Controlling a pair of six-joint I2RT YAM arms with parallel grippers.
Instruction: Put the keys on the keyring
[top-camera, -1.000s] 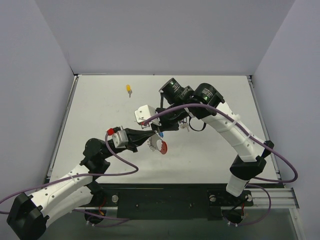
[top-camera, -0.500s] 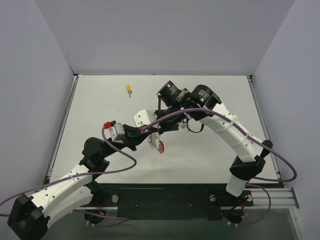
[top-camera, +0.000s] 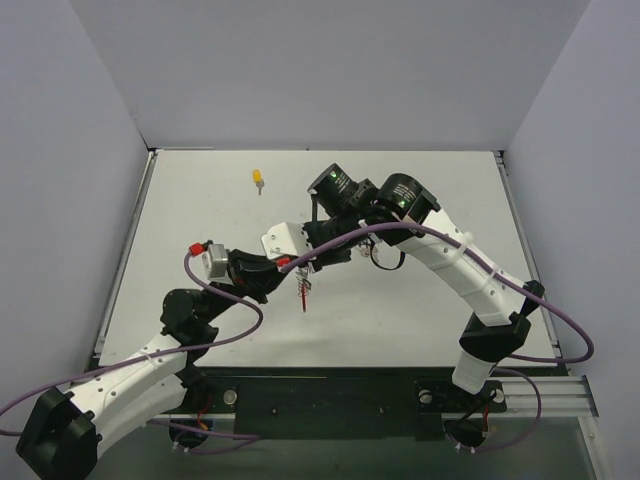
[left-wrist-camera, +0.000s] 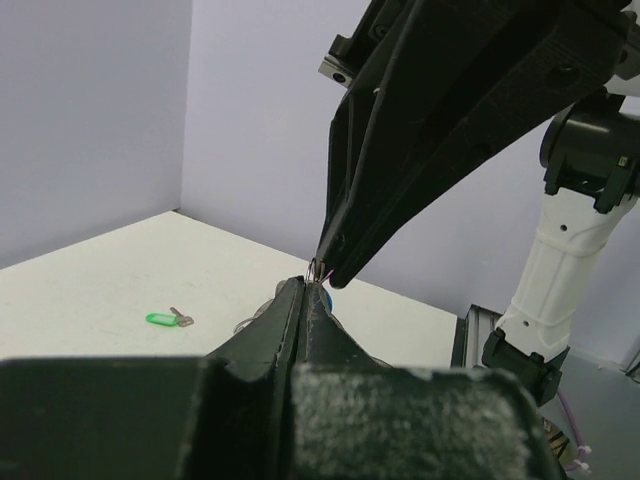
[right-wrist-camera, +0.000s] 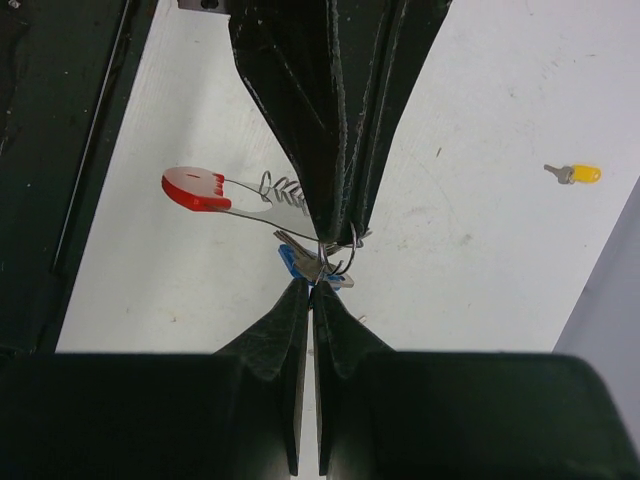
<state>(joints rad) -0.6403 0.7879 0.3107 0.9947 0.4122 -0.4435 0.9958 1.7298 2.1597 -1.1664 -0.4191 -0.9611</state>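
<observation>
Two pinches meet tip to tip. Left gripper (right-wrist-camera: 335, 232) nips the keyring (top-camera: 303, 290) to steady it, loop hanging toward 6 o'clock. Right gripper (right-wrist-camera: 307, 288) clamps the wire ring, presumably to thread the blue key. Yellow key (top-camera: 258, 178) lies idle, far off at 11 o'clock.

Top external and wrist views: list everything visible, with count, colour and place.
table: one, white, under everything
keyring: one, silver with red arc, held up at the centre
blue key: one, blue head, against the keyring
yellow key: one, yellow head, back of the table, a little left of centre
green key: one, green head, lying on the table, left wrist view
left fingers: two, black, shut on the keyring
right fingers: two, black, shut on the wire ring
</observation>
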